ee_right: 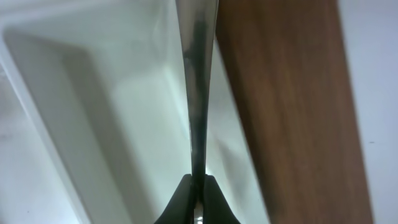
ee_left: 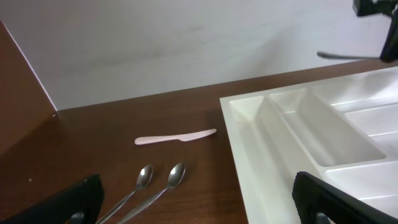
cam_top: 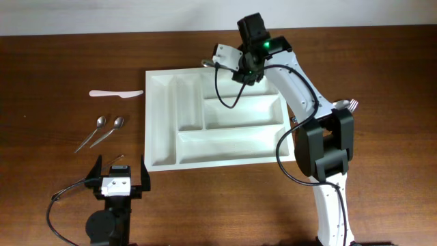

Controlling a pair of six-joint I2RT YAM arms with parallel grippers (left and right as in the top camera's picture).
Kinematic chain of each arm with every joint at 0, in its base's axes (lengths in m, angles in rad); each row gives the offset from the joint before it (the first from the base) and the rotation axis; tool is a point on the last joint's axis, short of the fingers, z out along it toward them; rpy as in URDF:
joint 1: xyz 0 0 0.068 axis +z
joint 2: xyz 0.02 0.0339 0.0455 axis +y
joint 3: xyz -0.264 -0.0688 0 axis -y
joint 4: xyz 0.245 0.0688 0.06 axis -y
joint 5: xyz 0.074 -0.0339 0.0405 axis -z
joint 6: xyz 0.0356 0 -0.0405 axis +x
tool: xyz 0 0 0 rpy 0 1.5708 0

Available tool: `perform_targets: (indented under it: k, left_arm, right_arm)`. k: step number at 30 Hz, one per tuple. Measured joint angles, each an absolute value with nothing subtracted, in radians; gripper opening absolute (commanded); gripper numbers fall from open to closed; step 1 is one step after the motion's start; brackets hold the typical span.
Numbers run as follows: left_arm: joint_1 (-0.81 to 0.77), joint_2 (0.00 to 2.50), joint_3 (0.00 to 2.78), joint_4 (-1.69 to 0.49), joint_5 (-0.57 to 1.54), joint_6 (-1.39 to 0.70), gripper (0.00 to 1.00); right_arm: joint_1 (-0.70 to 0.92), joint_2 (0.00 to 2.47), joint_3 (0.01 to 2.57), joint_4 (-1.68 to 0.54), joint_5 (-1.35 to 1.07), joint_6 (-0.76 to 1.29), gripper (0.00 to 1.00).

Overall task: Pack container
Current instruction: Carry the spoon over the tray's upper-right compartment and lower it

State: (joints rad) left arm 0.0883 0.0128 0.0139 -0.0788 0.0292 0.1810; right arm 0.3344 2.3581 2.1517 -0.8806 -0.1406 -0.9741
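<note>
The container [cam_top: 164,123] is a large white compartment tray in the middle of the table; it also shows in the left wrist view [ee_left: 249,124] and the right wrist view [ee_right: 93,124]. My right gripper [cam_top: 220,59] hovers over the tray's far edge, shut on a thin metal utensil [cam_top: 207,63]. In the right wrist view the jaws [ee_right: 198,186] pinch the utensil's handle [ee_right: 198,93] above a far compartment. My left gripper [cam_top: 121,172] is open and empty near the front left corner of the tray, its fingers [ee_left: 199,208] high over the table.
Two metal spoons [cam_top: 102,130] lie side by side left of the tray, also in the left wrist view [ee_left: 160,180]. A white plastic knife [cam_top: 116,93] lies beyond them [ee_left: 176,137]. A metal fork [cam_top: 349,104] lies right of the tray by the right arm.
</note>
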Motion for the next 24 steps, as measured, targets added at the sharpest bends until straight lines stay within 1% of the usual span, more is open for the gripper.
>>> perform_targets:
  k: [11,12,13,15,17,19,24]
  left_arm:
    - [0.088,0.013,0.014,-0.079,0.029,0.181,0.99]
    - [0.088,0.013,0.014,-0.079,0.029,0.181,0.99]
    - [0.088,0.013,0.014,-0.079,0.029,0.181,0.99]
    - [0.088,0.013,0.014,-0.079,0.029,0.181,0.99]
    - [0.088,0.013,0.014,-0.079,0.029,0.181,0.99]
    - [0.088,0.013,0.014,-0.079,0.029,0.181,0.99]
    - [0.088,0.013,0.014,-0.079,0.029,0.181,0.99]
  right_arm:
    - [0.328,2.360,2.081,-0.847,-0.150,-0.981,0.04]
    - [0.327,2.360,2.077,-0.848,-0.152,-0.981,0.05]
    - [0.324,2.360,2.075,-0.848,-0.152,-0.980,0.09]
    - [0.319,2.360,2.075,-0.847,-0.154,-0.976,0.22]
    - [0.314,2.360,2.075,-0.834,-0.157,-0.971,0.32]
    - [0.311,2.360,2.075,-0.822,-0.157,-0.945,0.35]
    - [0.309,2.360,2.075,-0.780,-0.158,-0.859,0.49]
